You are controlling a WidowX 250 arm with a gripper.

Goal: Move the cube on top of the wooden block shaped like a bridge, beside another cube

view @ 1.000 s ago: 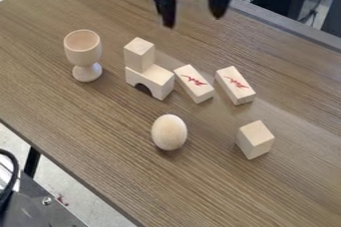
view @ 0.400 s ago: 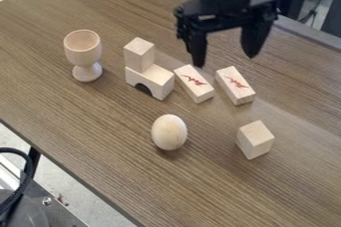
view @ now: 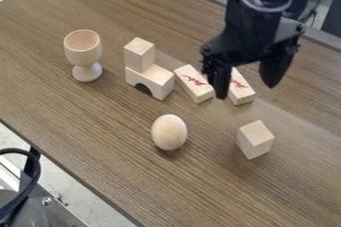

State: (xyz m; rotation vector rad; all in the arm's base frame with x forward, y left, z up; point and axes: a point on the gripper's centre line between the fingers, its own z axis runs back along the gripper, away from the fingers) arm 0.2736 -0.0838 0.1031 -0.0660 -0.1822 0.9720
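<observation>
1. Holding nothing: jaws wide apart, above the worktop [view: 100, 131], over the right marked block [view: 242, 92].
2. Counting as in place: the upper cube [view: 139, 55], seated on the left end of the bridge block [view: 158, 77], with bare surface to its right.
3. Counting as outstanding: the loose cube [view: 255, 139], ungrasped, at near right.
4. Requiring, by judgement, every stage: grasp, lift, carry to far left, release beside the upper cube.

Spread-fingered claw [view: 246, 91] hangs above the right marked block, not touching it
</observation>
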